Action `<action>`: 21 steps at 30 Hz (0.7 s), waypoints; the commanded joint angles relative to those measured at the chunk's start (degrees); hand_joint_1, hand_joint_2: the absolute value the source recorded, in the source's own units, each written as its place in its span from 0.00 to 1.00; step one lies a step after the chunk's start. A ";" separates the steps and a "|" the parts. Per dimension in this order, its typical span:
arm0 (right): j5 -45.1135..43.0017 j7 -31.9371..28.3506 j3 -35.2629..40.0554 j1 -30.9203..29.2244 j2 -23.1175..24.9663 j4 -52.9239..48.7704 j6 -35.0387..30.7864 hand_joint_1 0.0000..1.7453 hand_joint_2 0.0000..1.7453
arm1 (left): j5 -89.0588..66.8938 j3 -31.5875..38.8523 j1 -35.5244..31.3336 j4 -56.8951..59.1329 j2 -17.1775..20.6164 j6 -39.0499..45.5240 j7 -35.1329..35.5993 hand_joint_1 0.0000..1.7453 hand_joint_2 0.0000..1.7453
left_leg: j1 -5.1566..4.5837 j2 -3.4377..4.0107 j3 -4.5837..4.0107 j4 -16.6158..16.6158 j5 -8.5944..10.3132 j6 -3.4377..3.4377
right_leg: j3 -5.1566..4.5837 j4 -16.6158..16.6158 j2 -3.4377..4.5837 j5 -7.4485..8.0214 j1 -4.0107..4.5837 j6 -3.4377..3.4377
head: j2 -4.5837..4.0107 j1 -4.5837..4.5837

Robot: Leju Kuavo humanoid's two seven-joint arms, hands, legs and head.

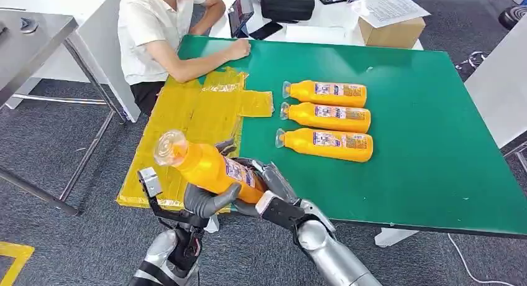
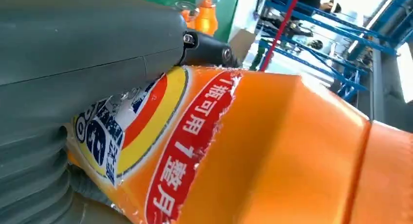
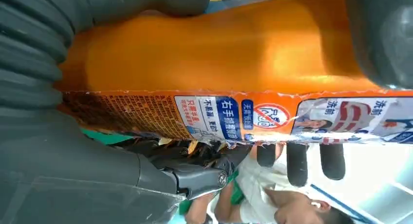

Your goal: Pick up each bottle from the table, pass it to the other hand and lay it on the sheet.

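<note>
Mid-handover above the table's [image 1: 435,193] near edge, both robot hands gripped one orange bottle [image 1: 208,166], tilted with its clear cap toward the yellow sheet [image 1: 186,112]. The left robot hand [image 1: 208,200] cupped the body from below; the right robot hand [image 1: 270,186] wrapped the labelled base end. The risk, judging from this overlap: if either hand let go before the other's hold was firm, the smooth bottle could slip and fall off the edge. Three more bottles [image 1: 326,118] lay side by side on the table, close together.
</note>
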 commanded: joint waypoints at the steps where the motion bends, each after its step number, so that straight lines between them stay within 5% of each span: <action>1: -2.74 0.02 3.13 -2.56 0.61 6.10 6.23 0.00 1.00 | 0.56 -2.94 -2.59 2.85 1.25 -4.01 -0.30 1.00 1.00 | 0.04 0.04 0.17 -0.04 -0.05 -0.08 | 0.16 -0.05 0.06 -0.03 0.04 -0.09 | 0.00 0.00; 4: -4.16 -1.94 3.43 -1.53 0.58 6.49 9.45 0.00 1.00 | 2.43 -2.48 -2.49 2.45 1.33 -7.83 -0.33 1.00 1.00 | 0.08 0.05 0.31 -0.05 -0.11 -0.13 | 0.31 -0.06 0.07 -0.08 0.08 -0.14 | 0.00 0.02; 5: -4.21 -2.50 3.36 -1.00 0.68 6.37 9.52 0.00 0.00 | 3.11 -1.86 -2.47 2.53 1.19 -8.25 0.02 1.00 1.00 | 0.06 0.01 0.21 -0.05 -0.06 -0.09 | 0.21 -0.05 0.03 -0.05 0.06 -0.10 | 0.00 -0.02; 16: -4.27 -3.63 -0.10 7.34 -0.59 -0.28 1.59 0.00 0.00 | 2.16 5.34 -2.70 -1.03 3.08 0.67 0.33 1.00 1.00 | 0.10 -0.04 0.24 -0.04 -0.10 -0.13 | 0.24 -0.05 -0.01 -0.11 0.09 -0.14 | 0.00 -0.02; 18: 2.02 -3.63 -1.17 8.13 -0.55 -0.30 -7.40 0.00 0.00 | -2.16 6.11 -2.35 -1.96 3.32 4.83 -1.42 1.00 1.00 | 0.11 -0.02 0.21 -0.02 -0.09 -0.12 | 0.21 -0.04 -0.01 -0.09 0.11 -0.13 | 0.00 0.00; 19: 4.75 -3.63 -1.16 9.17 -0.75 -1.83 -12.02 0.00 1.00 | -4.63 6.76 -2.46 -2.03 3.75 8.04 -2.03 1.00 1.00 | 0.10 -0.03 0.28 -0.03 -0.11 -0.14 | 0.28 -0.04 -0.01 -0.12 0.09 -0.16 | 0.00 0.00; 21: 6.07 -3.63 -1.96 12.67 -1.43 -8.30 -21.28 0.00 1.00 | -16.40 8.21 -5.40 2.26 5.59 22.69 -2.52 1.00 1.00 | 0.12 -0.04 0.22 -0.02 -0.09 -0.14 | 0.23 -0.05 -0.02 -0.10 0.12 -0.15 | 0.00 -0.02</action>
